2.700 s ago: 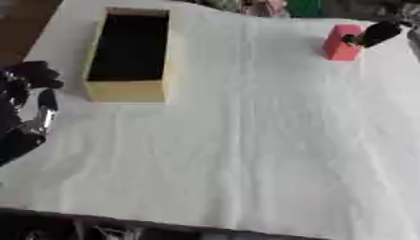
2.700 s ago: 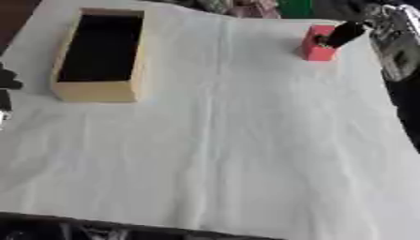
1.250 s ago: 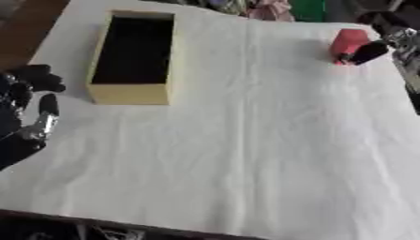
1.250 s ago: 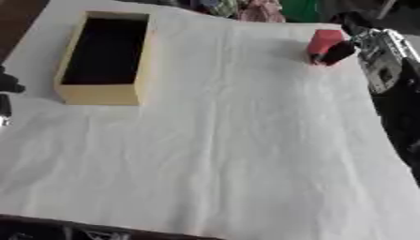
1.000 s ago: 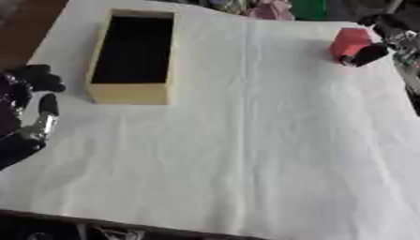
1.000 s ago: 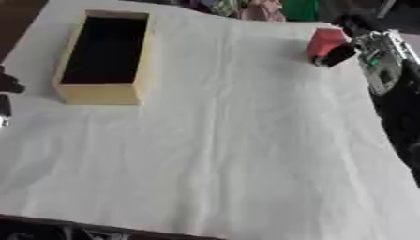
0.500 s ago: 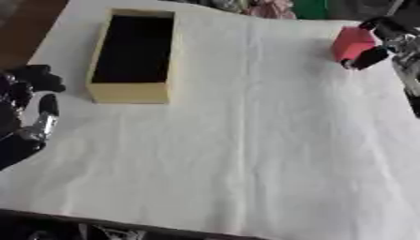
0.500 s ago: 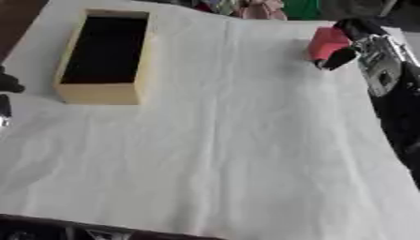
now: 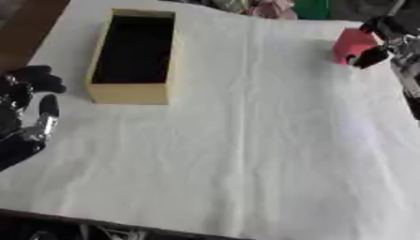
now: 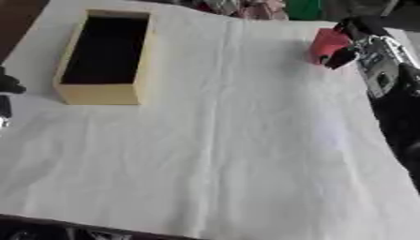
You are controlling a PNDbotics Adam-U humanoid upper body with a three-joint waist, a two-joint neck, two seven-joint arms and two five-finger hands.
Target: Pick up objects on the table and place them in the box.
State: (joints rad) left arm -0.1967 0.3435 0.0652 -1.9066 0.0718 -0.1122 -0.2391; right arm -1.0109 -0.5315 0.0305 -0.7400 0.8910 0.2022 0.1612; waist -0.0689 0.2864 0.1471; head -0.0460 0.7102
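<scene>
1 red block (image 10: 327, 43) in the right robot hand (image 10: 351, 40)'s curled fingers, 1 box (image 9: 135, 55), left robot hand (image 9: 25, 117) relaxed.

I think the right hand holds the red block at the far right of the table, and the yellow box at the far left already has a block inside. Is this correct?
Not quite. The box is empty: the left eye view shows only its dark inside. The rest holds: the right hand has its fingers round the red block at the far right of the table.

table (image 9: 246, 154) — white wrinkled cloth | far edge — coloured clutter (image 9: 275, 8)
</scene>
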